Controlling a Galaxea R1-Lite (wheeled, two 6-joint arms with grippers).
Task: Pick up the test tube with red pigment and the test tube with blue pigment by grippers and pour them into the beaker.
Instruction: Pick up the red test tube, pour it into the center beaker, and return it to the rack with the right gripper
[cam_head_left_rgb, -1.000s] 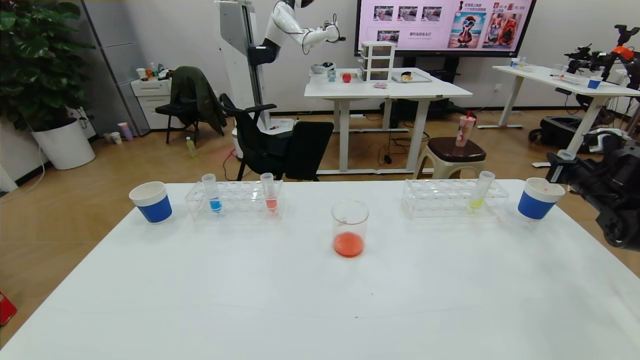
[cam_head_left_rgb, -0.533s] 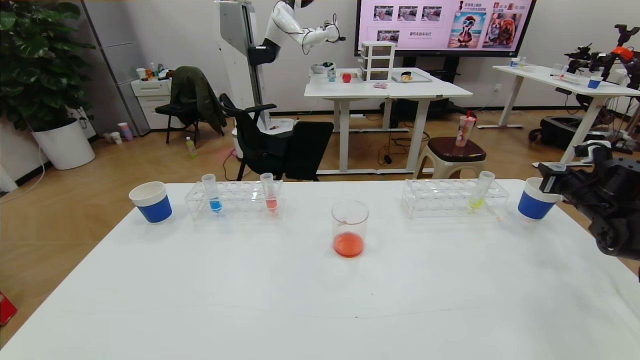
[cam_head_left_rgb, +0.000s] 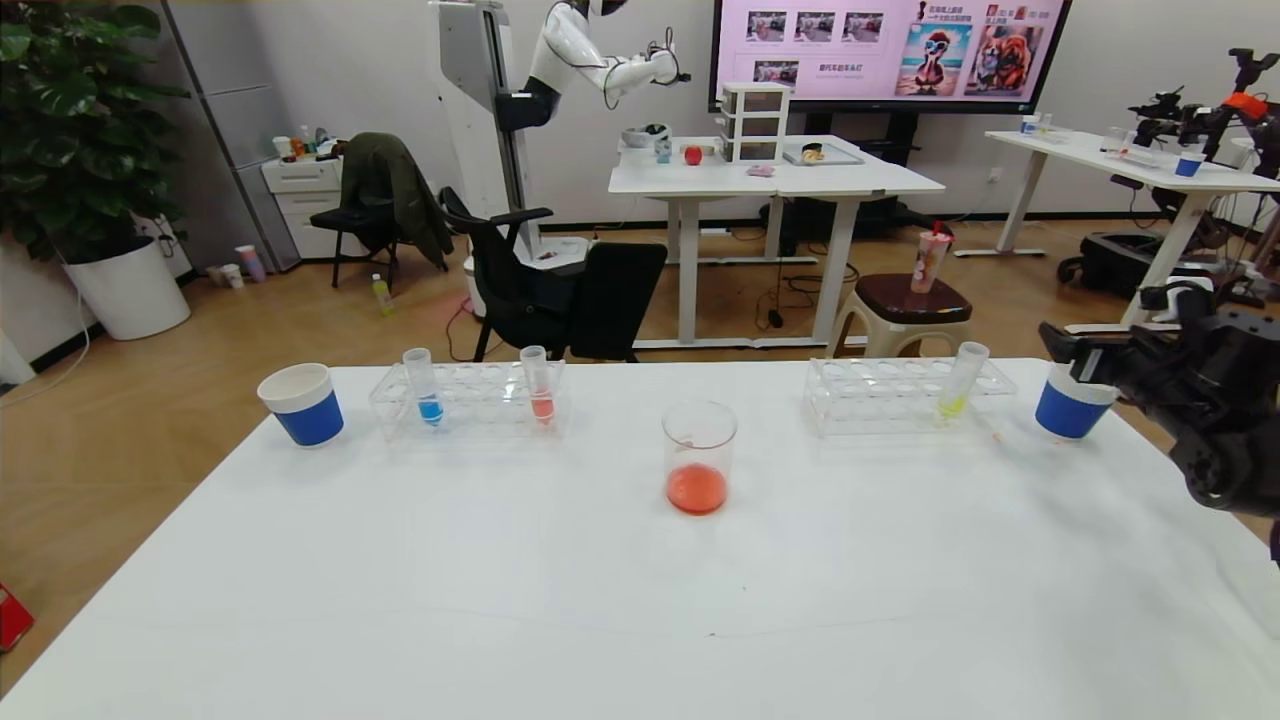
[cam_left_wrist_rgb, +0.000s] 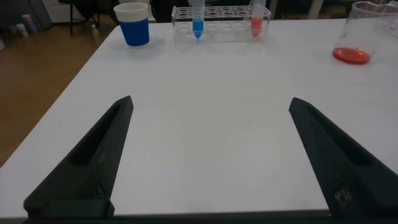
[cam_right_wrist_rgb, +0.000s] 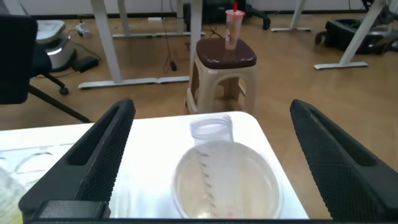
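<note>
The beaker (cam_head_left_rgb: 700, 455) stands mid-table with orange-red liquid at its bottom; it also shows in the left wrist view (cam_left_wrist_rgb: 367, 34). The test tube with blue pigment (cam_head_left_rgb: 426, 388) stands in the left rack (cam_head_left_rgb: 470, 400), also in the left wrist view (cam_left_wrist_rgb: 198, 18). No tube with deep red liquid shows. My right gripper (cam_head_left_rgb: 1065, 350) is open above the right blue-banded cup (cam_head_left_rgb: 1065, 415). In the right wrist view, its jaws (cam_right_wrist_rgb: 211, 102) straddle an empty clear tube (cam_right_wrist_rgb: 212, 134) that leans inside that cup (cam_right_wrist_rgb: 183, 186). My left gripper (cam_left_wrist_rgb: 211, 101) is open and empty over the near table.
A salmon-pink tube (cam_head_left_rgb: 540, 390) shares the left rack. A yellow-green tube (cam_head_left_rgb: 958, 385) stands in the right rack (cam_head_left_rgb: 880, 395). A second blue-banded cup (cam_head_left_rgb: 303, 405) sits at the far left. The white table (cam_head_left_rgb: 600, 600) ends just right of the right cup.
My right gripper moved left over the right cup. The clear tube that was at its tip a second ago now stands in the cup, free of the jaws.
</note>
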